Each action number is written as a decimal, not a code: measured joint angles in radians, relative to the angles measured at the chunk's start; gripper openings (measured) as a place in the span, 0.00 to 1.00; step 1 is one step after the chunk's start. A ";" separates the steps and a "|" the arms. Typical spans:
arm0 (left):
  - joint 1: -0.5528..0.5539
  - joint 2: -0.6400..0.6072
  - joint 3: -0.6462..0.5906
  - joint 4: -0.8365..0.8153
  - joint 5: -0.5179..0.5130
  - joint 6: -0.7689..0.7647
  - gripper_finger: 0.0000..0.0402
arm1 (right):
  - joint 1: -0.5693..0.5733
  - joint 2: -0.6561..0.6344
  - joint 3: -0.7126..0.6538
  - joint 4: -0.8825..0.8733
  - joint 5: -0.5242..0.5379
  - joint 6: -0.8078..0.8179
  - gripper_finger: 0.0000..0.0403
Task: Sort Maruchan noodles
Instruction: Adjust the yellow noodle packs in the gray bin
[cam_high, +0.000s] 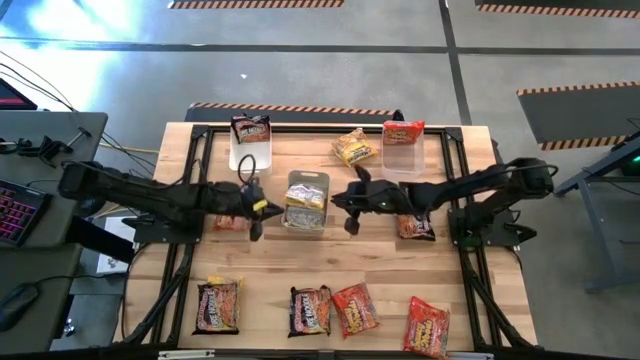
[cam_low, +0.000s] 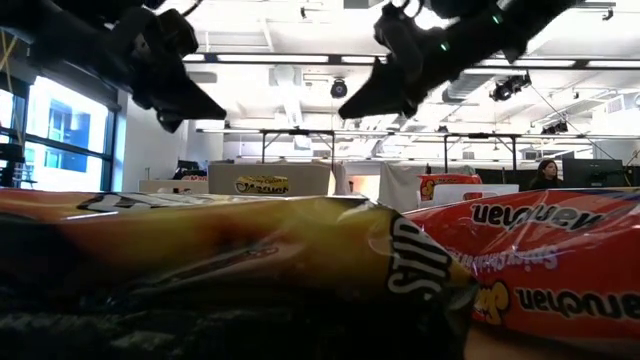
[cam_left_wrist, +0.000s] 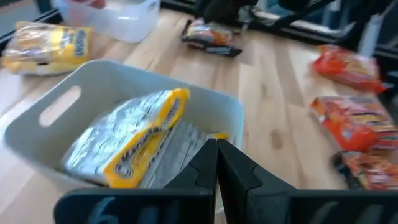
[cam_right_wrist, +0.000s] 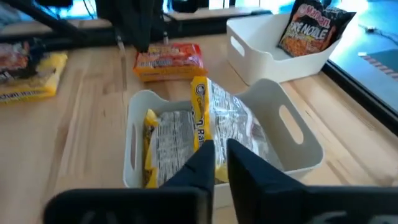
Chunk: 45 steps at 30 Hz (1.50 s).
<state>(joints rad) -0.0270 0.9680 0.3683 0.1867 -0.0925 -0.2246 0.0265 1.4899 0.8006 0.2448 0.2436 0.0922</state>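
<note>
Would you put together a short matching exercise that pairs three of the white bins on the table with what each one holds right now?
Column one:
1. Middle bin, between the two grippers
2. Far left bin
3. Far right bin

Column two:
A. a red packet standing upright
B. yellow packets showing silver backs
C. a dark packet leaning on the far wall

Pairs: 1-B, 2-C, 3-A
</note>
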 joint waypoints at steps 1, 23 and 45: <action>0.025 0.000 0.000 0.001 0.044 0.013 0.00 | 0.000 0.000 0.029 -0.048 0.000 -0.004 0.12; 0.164 0.276 0.129 -0.030 0.164 0.321 0.00 | -0.095 0.006 0.101 -0.103 0.007 -0.059 0.05; 0.352 0.170 -0.001 0.257 0.169 0.300 0.00 | -0.055 0.253 0.348 -0.231 -0.054 -0.013 0.50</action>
<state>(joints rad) 0.3247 1.1384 0.3670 0.4441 0.0764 0.0750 -0.0289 1.7429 1.1482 0.0139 0.1899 0.0793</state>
